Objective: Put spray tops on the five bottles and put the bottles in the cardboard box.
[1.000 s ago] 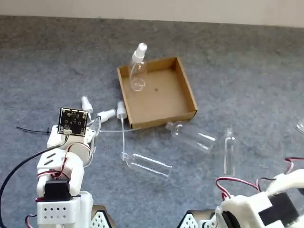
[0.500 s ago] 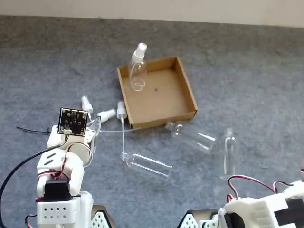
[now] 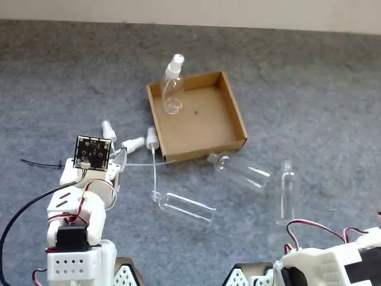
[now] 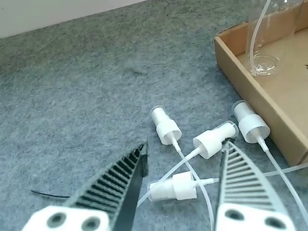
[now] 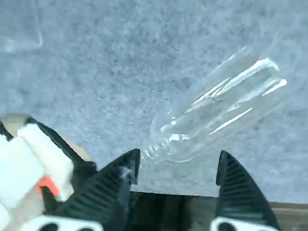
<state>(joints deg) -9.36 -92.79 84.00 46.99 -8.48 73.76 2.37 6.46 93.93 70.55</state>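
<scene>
The cardboard box (image 3: 208,122) is sitting open near the middle of the grey carpet (image 3: 309,71). One capped bottle (image 3: 172,90) is standing upright in its far left corner, leaning on nothing that I can make out. On the near side of the box three uncapped bottles are lying on their sides. The middle bottle (image 3: 240,170) is resting with its neck just beside the box's near wall. The nearest bottle (image 3: 186,207) is lying closer to the arms, and the slim bottle (image 3: 287,192) is lying off to the right, apart from the other two. To the left of the box the loose spray tops (image 4: 166,130) are lying in a small cluster on the carpet, four of them, with their thin dip tubes trailing and crossing one another. One of them is lying just beside the box wall. The left gripper (image 4: 185,144) is hovering right over this cluster with its jaws spread wide and gripping nothing. The closest spray top (image 4: 173,186) is lying on the carpet in the gap between the two fingers. The right gripper (image 5: 178,155) is hanging over a clear bottle (image 5: 219,118) that is lying flat on the carpet. Its jaws are also standing apart, and the bottle's threaded neck is pointing into the space between them, though I cannot tell whether either finger is touching it.
</scene>
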